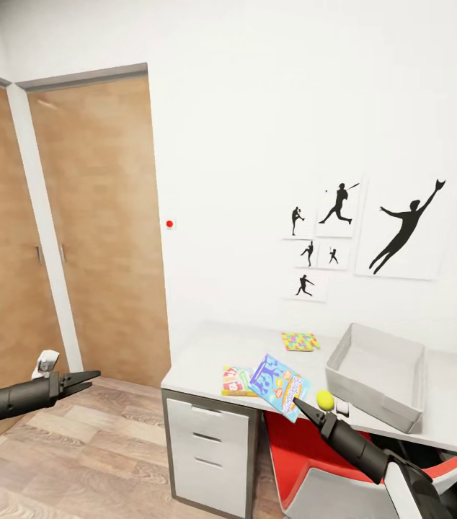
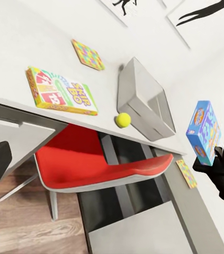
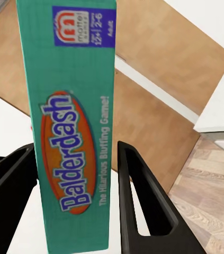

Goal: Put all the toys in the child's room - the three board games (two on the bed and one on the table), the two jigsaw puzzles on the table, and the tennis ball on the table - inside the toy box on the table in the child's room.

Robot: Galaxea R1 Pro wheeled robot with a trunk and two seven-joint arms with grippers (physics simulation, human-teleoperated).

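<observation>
Right gripper [image 1: 299, 401] raised over front edge of table [image 1: 207, 353], fingers [image 3: 138, 201] pinching blue game box [image 1: 280, 384] by its narrow side (teal edge lettered "Balderdash" fills right wrist view [image 3: 72, 137]). Box held clear of table top, tilted, seen from left wrist camera as blue slab [image 2: 204, 131] in dark gripper [image 2: 209, 159].

Skip-Bo box [image 1: 237, 380] flat on table near front edge, just beside held box in head view; well apart from it in left wrist view [image 2: 60, 91]. Tennis ball [image 1: 325, 399] on table near front edge, close to grey bin [image 1: 410, 404], also at [image 2: 123, 120]. Bin [image 2: 138, 98] open-topped, nothing visible inside. One puzzle square [image 1: 300, 341] flat further back on table [image 2: 88, 54]; second puzzle square [image 2: 187, 173] farther along table.

Left gripper [image 1: 84, 378] held out over wood floor [image 1: 77, 447], well left of table, jaws wide open, nothing between them. Red chair [image 1: 308, 454] tucked under table.
</observation>
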